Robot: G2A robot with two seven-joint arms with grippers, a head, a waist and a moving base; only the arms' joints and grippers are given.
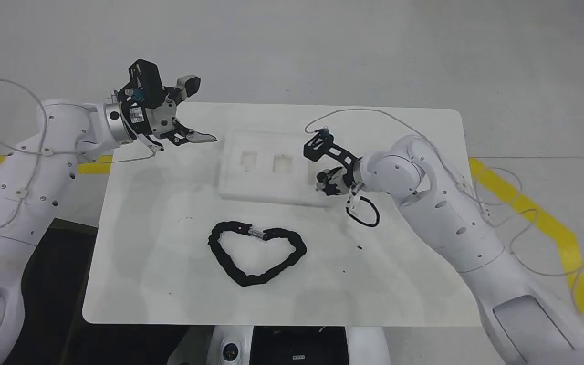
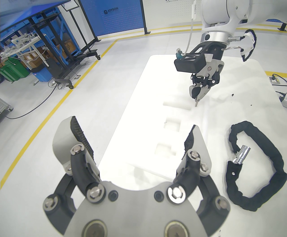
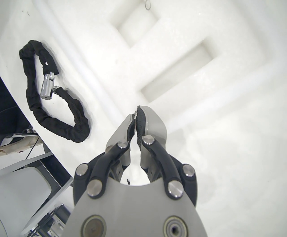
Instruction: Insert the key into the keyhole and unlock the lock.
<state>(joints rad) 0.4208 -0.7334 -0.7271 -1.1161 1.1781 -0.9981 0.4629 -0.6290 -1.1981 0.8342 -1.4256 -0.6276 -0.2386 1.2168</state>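
A black fabric-sleeved chain lock lies in a loop on the white table, with its silver lock cylinder at the loop's far side. In the wrist views the cylinder lies flat with its keyhole end free. My right gripper hangs over the right end of the white foam tray, shut on a small metal key whose tip pokes out below the fingers. My left gripper is held open and empty above the table's far left corner.
The foam tray has three rectangular recesses; a small wire ring lies at the edge of one. A loose black cable loop hangs by the right wrist. Bare table lies in front of and beside the chain.
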